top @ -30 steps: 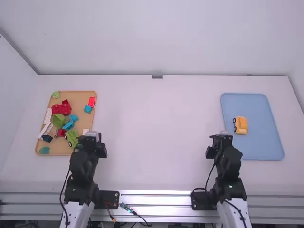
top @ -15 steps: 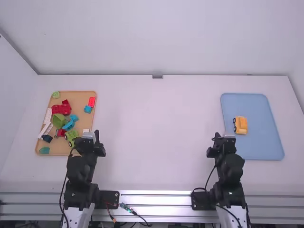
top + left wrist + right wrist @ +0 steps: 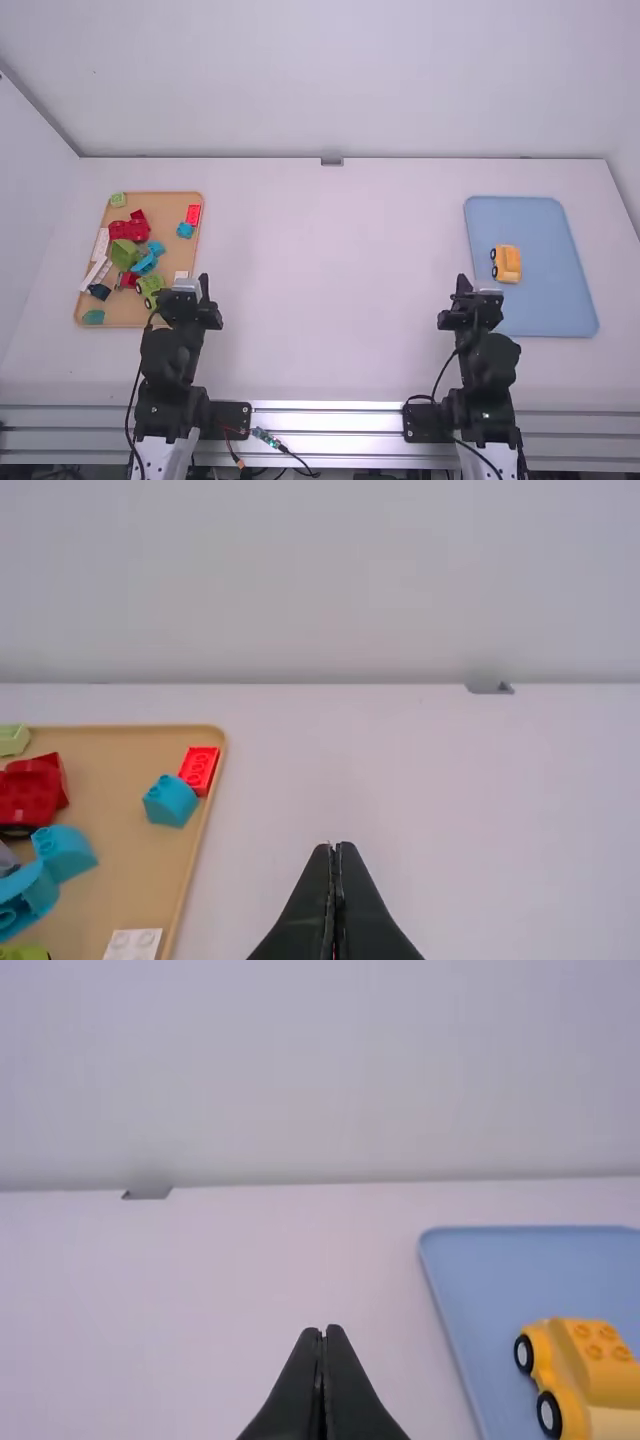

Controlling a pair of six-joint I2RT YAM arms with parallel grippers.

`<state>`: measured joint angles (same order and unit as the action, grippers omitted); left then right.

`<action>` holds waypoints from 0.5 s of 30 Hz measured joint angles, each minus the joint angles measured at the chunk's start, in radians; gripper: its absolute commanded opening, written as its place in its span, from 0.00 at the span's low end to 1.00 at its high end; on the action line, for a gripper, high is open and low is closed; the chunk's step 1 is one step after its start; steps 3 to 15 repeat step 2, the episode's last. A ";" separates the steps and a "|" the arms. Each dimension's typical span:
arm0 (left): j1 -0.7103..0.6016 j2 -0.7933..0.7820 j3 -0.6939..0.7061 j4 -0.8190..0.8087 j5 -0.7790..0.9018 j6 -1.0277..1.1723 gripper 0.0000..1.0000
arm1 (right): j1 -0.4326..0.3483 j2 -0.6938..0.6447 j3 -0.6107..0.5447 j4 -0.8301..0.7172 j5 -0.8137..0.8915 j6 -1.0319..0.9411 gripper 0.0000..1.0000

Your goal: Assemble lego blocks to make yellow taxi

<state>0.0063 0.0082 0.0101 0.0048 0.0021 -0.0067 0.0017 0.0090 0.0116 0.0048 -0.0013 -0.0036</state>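
Note:
A yellow-orange toy car with black wheels (image 3: pixel 507 264) lies on the blue tray (image 3: pixel 545 225) at the right; the right wrist view has the car (image 3: pixel 585 1365) at its edge, studs on top. My right gripper (image 3: pixel 476 292) is just left of that tray, and its fingertips (image 3: pixel 323 1332) meet with nothing between them. At the left, my left gripper (image 3: pixel 187 288) is at the near right corner of the tan tray (image 3: pixel 165 200). In the left wrist view my left gripper (image 3: pixel 335 850) is shut on nothing.
On the tan tray are several loose blocks: a red brick (image 3: pixel 193 214), a blue piece (image 3: pixel 185 230), a green piece (image 3: pixel 125 254), red pieces (image 3: pixel 138 232) and white strips (image 3: pixel 97 273). The bare white table (image 3: pixel 330 280) lies between the trays.
The left gripper has shifted slightly and then stayed still. The right gripper has moved a little upward, near the blue tray. The toy car has not moved.

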 measured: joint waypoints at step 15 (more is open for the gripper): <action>0.000 0.000 0.000 0.000 0.000 0.000 0.00 | 0.000 0.000 0.000 0.000 0.000 -0.002 0.00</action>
